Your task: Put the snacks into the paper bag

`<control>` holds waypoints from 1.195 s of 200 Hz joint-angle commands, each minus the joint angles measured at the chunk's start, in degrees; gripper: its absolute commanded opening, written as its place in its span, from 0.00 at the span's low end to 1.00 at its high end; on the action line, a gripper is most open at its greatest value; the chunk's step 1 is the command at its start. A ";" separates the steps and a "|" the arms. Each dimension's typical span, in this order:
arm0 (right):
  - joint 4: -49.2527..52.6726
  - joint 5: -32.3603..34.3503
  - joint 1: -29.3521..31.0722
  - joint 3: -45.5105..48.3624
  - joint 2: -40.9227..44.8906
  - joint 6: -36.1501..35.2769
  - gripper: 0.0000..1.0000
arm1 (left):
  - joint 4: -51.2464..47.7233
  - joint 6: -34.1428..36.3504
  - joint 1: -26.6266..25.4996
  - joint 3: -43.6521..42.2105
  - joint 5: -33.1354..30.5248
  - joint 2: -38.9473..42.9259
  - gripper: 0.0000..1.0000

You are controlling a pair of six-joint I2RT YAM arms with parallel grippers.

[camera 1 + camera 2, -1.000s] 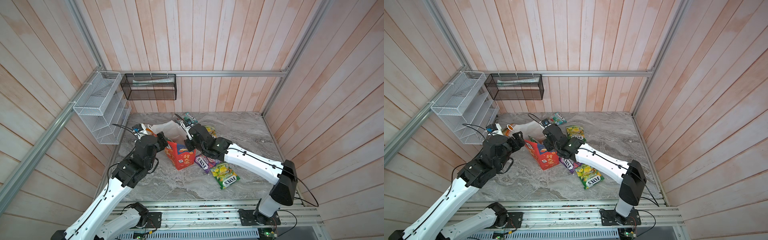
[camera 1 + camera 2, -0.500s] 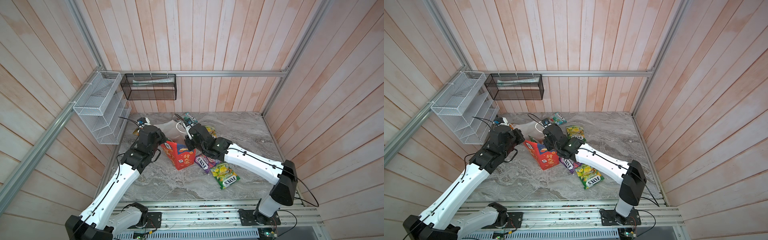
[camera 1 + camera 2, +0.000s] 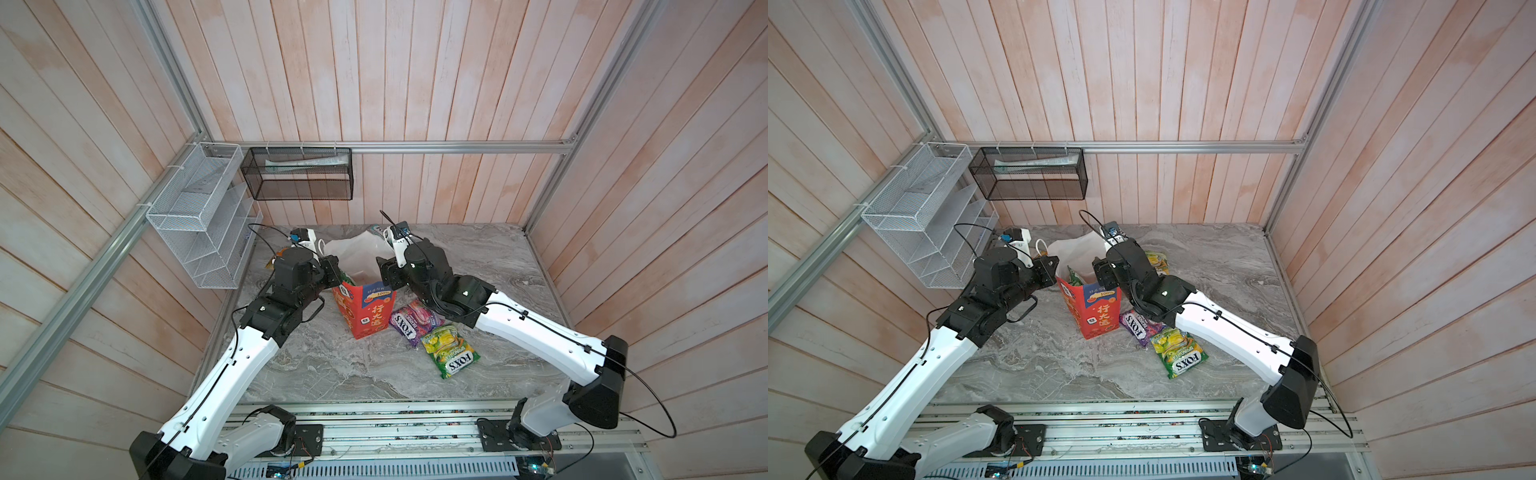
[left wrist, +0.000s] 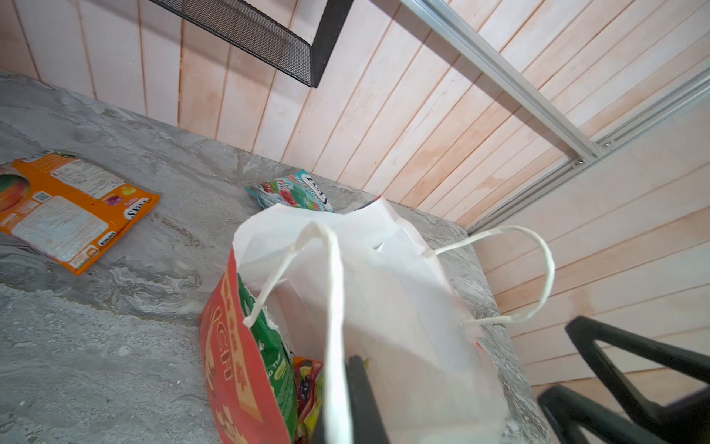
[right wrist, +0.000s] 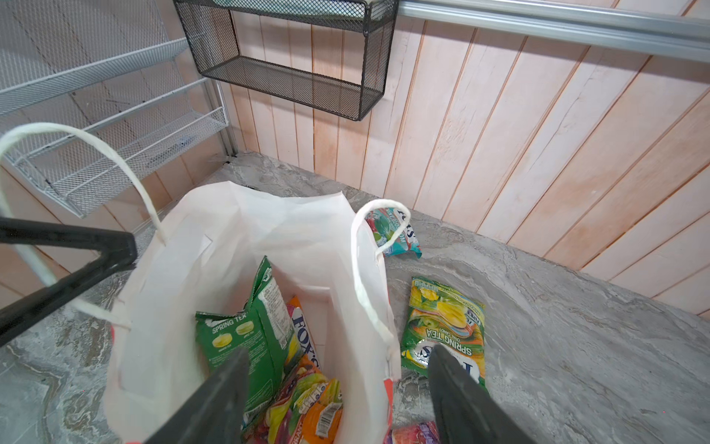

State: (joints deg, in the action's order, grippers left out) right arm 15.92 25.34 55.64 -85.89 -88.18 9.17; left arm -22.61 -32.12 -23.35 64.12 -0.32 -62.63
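We find the left gripper [image 3: 333, 264] pressed together on the white cord handle [image 4: 336, 292] of the paper bag [image 3: 368, 313]. The bag stands upright between the two grippers.

The right gripper [image 5: 338, 351] is spread and holds nothing; its fingers straddle the bag's side wall.
- Under the inner finger, inside the bag, we see a green pouch [image 5: 246, 338] among other snacks.
- Under the outer finger, a yellow-green pouch [image 5: 445, 323] lies on the table [image 3: 332, 365].
- Beyond the fingertips lies a teal pouch [image 5: 395, 234].
- Behind this gripper, beside its arm, lie a purple pouch [image 3: 411, 322] and a second yellow-green pouch [image 3: 449, 353].

An orange pouch [image 4: 65, 211] lies well apart from the left gripper.
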 commanded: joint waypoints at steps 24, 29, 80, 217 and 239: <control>1.96 1.99 -2.55 -1.49 -2.37 3.18 0.79 | 3.01 1.97 0.15 -0.48 2.36 1.45 0.00; 2.23 0.93 -3.12 -1.40 -2.38 3.81 0.79 | 3.31 2.05 0.15 -0.64 3.00 1.62 0.00; 3.24 -3.18 -6.72 -0.21 -1.99 8.57 0.79 | 4.97 2.64 0.15 -2.11 4.70 1.77 0.00; 5.31 -16.96 -10.51 -2.25 -8.82 10.81 0.64 | 7.23 2.76 -0.28 -5.12 7.68 3.61 0.00; 7.22 -16.88 -10.79 -2.94 -10.27 10.69 0.48 | 7.67 2.76 -0.35 -5.38 8.44 3.70 0.00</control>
State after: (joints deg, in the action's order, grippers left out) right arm 19.57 10.13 45.47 -86.76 -96.60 19.40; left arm -17.91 -30.15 -23.38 59.35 5.96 -60.07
